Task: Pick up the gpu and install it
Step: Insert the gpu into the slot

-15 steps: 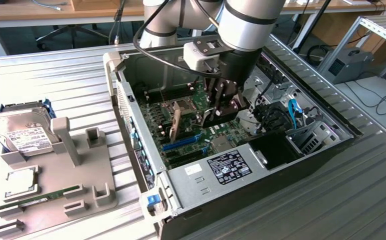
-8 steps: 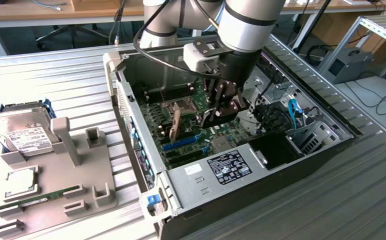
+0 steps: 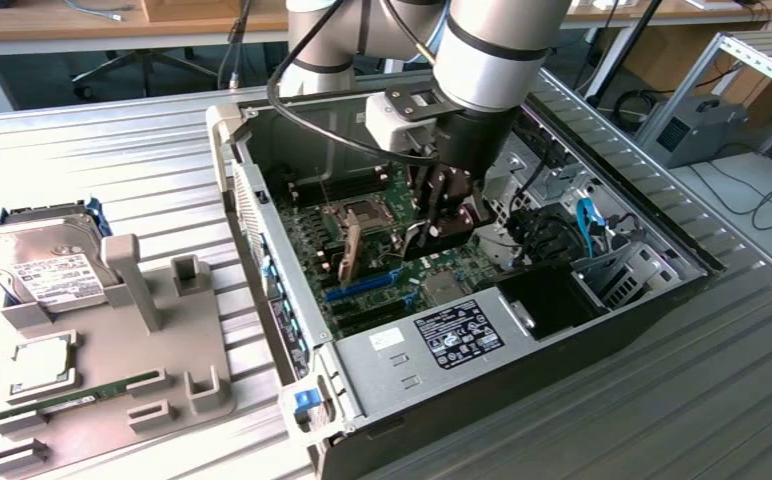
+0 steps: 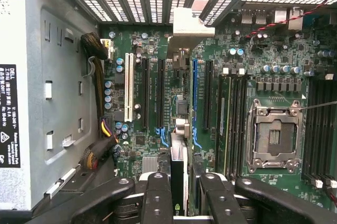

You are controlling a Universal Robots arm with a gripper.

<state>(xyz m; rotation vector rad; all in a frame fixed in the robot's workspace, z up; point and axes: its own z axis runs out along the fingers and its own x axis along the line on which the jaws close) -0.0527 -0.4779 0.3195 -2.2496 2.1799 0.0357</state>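
- From the exterior view I see my black two-fingered gripper (image 3: pixel 448 222) lowered into the open black-and-silver computer case (image 3: pixel 653 262), clamped on the gpu (image 3: pixel 350 255), a thin flat card held upright on edge above the green motherboard (image 3: pixel 383 270).
- The wrist view gives me what that angle hides: the fingers (image 4: pixel 158 203) press either side of the gpu (image 4: pixel 177 174), seen edge-on, its silver end bracket (image 4: pixel 190 27) up against the case's rear slot openings.
- The exterior view alone takes in the grey parts holder (image 3: pixel 126 370) beside the case, with a silver hard drive (image 3: pixel 42 268) and a narrow green RAM stick (image 3: pixel 79 398).
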